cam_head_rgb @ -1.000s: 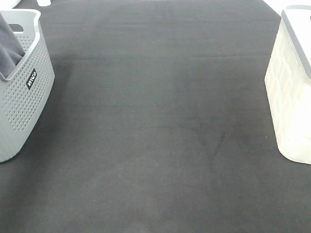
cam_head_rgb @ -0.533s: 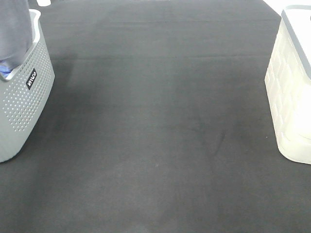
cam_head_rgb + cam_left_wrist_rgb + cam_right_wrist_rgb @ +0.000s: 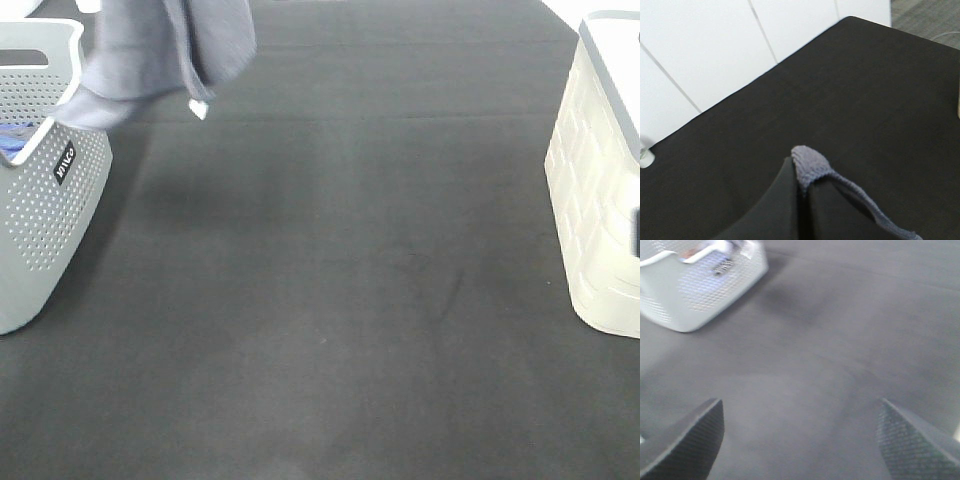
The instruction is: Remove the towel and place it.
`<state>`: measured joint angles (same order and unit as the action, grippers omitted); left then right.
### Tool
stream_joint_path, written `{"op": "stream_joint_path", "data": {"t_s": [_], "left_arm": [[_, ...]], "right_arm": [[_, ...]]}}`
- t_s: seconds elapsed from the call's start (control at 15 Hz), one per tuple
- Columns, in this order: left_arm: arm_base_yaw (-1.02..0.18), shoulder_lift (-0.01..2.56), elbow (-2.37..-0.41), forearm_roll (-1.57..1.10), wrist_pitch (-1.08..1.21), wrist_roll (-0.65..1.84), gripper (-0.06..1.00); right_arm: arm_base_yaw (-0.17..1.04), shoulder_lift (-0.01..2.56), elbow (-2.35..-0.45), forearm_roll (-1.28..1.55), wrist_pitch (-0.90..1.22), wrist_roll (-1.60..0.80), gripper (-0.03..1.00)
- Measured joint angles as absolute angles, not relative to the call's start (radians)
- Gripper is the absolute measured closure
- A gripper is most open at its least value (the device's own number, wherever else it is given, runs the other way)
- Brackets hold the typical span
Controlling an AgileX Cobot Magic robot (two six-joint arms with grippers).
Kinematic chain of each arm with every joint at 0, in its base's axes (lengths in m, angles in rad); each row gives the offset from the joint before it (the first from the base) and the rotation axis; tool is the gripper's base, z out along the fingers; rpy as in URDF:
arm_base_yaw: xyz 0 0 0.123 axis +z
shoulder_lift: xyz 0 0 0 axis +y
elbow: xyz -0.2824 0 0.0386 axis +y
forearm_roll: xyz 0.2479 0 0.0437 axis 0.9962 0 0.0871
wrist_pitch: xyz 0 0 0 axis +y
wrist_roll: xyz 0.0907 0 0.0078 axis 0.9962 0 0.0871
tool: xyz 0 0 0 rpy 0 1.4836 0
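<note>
The grey-lavender towel hangs in the air at the top left of the high view. It is above and just right of the grey perforated basket, and its white tag dangles at the lower edge. The left gripper is shut on a fold of the towel, as its wrist view shows. It is above the frame in the high view. The right gripper is open and empty, well above the black mat, with its fingers wide apart.
The grey basket holds a bright blue cloth. It also shows in the right wrist view. A white basket stands at the right edge. The black mat covers the table between them.
The towel has been lifted up out of the grey basket and swung right, over the mat's left side. The blue cloth in the basket now shows.
</note>
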<state>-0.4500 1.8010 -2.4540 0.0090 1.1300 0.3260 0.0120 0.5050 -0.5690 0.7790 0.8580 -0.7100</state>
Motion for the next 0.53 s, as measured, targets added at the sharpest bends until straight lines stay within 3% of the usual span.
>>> {"op": "stream_joint_path", "data": {"t_s": [0.53], "left_arm": [[-0.549,1.896,-2.454,0.012,1.13,0.318,0.94]], "right_arm": [[0.012,0.824,-0.597,1.253,0.838,-1.278,0.21]]}}
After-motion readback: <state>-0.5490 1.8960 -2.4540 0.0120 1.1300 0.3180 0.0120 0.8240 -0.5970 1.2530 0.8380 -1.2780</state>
